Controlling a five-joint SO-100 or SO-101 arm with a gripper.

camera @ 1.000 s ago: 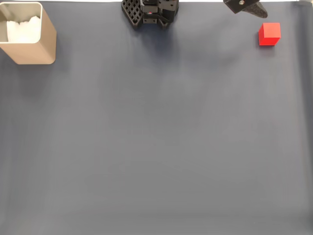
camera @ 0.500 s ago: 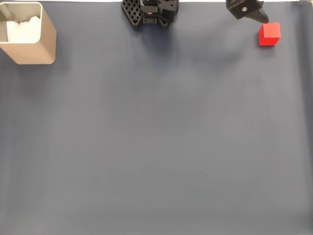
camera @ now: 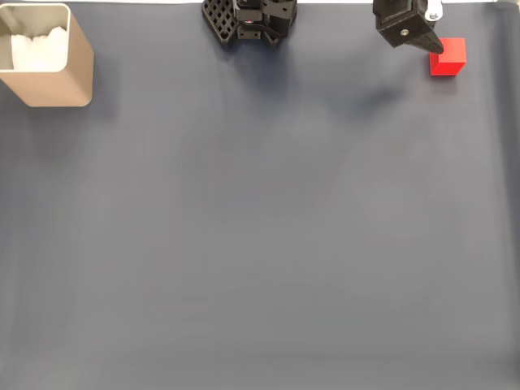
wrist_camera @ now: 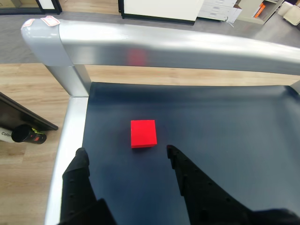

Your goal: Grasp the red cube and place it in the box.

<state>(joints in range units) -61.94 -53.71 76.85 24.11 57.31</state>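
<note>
The red cube (wrist_camera: 143, 133) is sitting ungrasped on the dark mat (camera: 260, 227), just ahead of the gripper (wrist_camera: 126, 158), whose fingers are standing apart. The box (camera: 45, 55) is waiting well apart from the cube, so grasping, carrying and placing are all remaining.

Worktop (camera: 260, 244) in fixed view: wide bare dark-blue mat from centre to 6 o'clock, free passage across. Box (camera: 47, 57) at 10 o'clock corner, well apart from rest. Arm base (camera: 250, 20) at 12 o'clock edge. Red cube (camera: 448, 57) at 2 o'clock, tool (camera: 431, 42) just beside its upper-left.

Wrist view: tool (wrist_camera: 126, 157) fingers spread, red cube (wrist_camera: 143, 133) ahead of gap, bare mat around it. Silver frame rail (wrist_camera: 164, 44) bounds worktop at 12 o'clock; silver post (wrist_camera: 70, 79) and side rail at 9 o'clock, near cube.
</note>
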